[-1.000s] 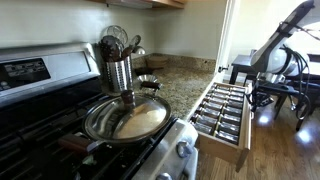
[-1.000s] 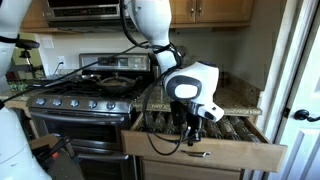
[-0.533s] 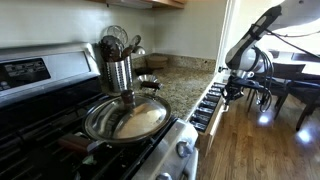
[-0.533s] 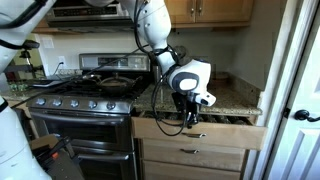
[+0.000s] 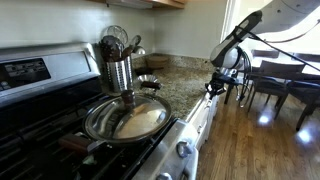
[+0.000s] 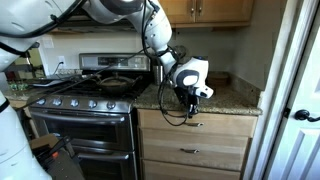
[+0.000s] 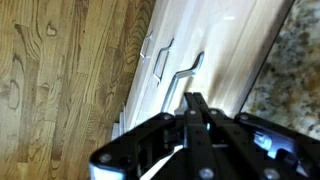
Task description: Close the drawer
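Kitchen, by the stove (image 6: 85, 100): beside it the drawer (image 6: 222, 126) sits flush, so you look finished; your jaws look closed at its front, holding nothing.

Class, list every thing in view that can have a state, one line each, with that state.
top drawer, fully closed, front flush with the cabinet.
pincer, shut, holding nothing.
lower drawer, closed.
oven door, closed.
pan, resting on the stove.
utensil holder, upright, filled with utensils.
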